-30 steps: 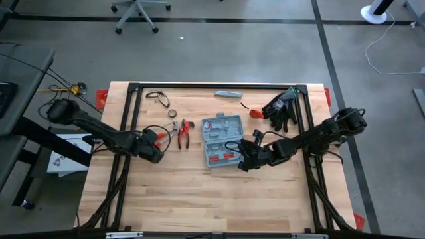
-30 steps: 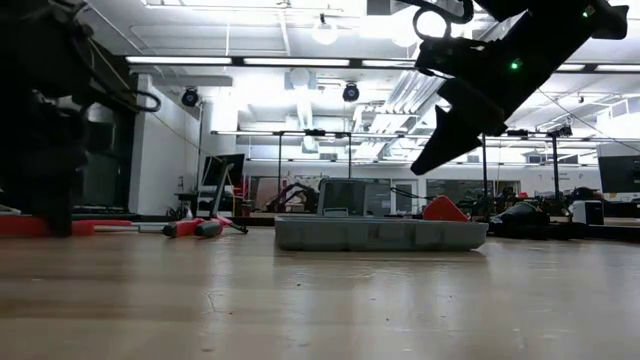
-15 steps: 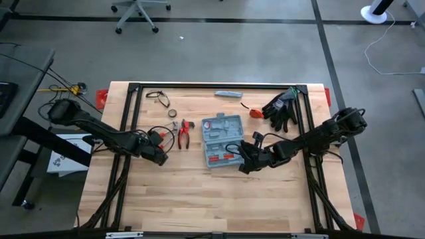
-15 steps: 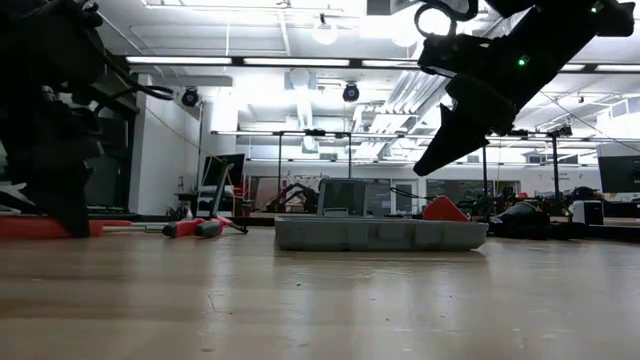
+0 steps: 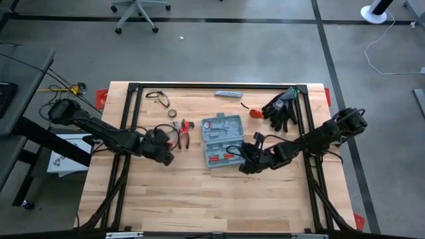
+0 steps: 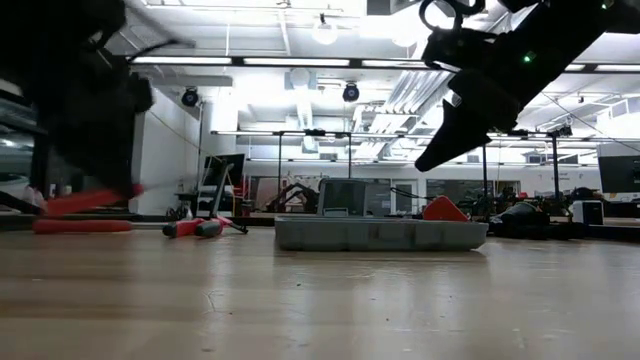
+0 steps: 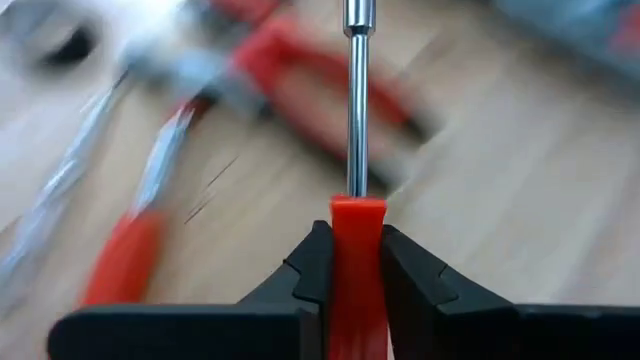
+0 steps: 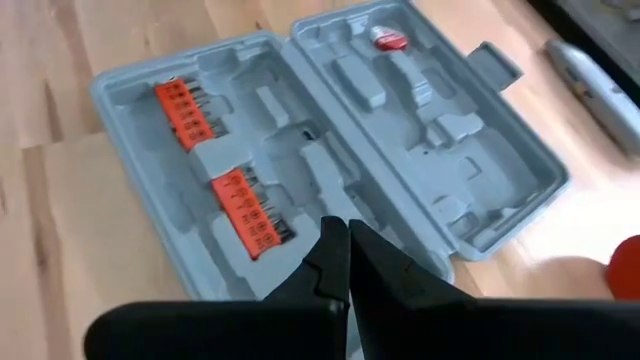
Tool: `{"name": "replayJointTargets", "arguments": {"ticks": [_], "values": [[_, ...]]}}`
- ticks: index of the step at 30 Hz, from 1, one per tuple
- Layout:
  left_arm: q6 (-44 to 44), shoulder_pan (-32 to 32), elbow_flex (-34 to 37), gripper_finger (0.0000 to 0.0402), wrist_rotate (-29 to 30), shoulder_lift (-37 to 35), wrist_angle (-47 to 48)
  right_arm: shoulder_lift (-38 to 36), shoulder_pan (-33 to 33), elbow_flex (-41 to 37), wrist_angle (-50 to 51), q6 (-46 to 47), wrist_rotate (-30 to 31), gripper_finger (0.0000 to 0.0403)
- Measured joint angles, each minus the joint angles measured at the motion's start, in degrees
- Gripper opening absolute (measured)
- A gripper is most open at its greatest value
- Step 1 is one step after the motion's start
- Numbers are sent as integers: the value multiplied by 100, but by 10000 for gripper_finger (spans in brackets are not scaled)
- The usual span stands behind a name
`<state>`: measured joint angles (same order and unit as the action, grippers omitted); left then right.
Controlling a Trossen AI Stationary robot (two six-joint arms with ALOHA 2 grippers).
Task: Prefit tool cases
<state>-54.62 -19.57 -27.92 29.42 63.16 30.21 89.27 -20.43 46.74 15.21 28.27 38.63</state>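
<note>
- Wooden table [image 5: 199, 192], seen from above: open tool case [image 5: 221, 140] is laid mid-table; left gripper [image 5: 166, 150] is half hidden by its arm.
- Low view: left arm is blurred.
- Left wrist: fingers [image 7: 309, 268] are pinched on a red-handled screwdriver [image 7: 356, 225]; pliers [image 7: 160, 200] are smeared.
- Right wrist: right gripper [image 8: 347, 252], pressed together, is held above the case; case edge is cut off.

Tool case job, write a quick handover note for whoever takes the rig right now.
Left tool: shut on a red-handled screwdriver, over the table left of the case.
Right tool: shut, empty, hovering over the case's near edge.
Tool case: lying open mid-table, two orange bit racks seated, most slots empty.
Red pliers lie loose left of the case.
Done: screwdriver picked up.
Left: seat it, fit the remaining tools.
</note>
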Motion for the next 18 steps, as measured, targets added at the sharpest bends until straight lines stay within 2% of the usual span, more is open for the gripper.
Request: {"name": "replayJointTargets", "arguments": {"ticks": [5,11,14,18], "values": [[1173,77,-9,44,40,271,-2121,0,0,0,-2,-10,316,0],[2430,463,-104,42,-607,1377,-4419,-147,-27,0,-210,-176,623,0],[3039,621,-428,41,-850,2079,-5035,-367,-119,0,-348,-394,942,0],[3724,739,-1129,40,-983,2933,-5116,-746,-267,2,-372,-606,1372,0]]}}
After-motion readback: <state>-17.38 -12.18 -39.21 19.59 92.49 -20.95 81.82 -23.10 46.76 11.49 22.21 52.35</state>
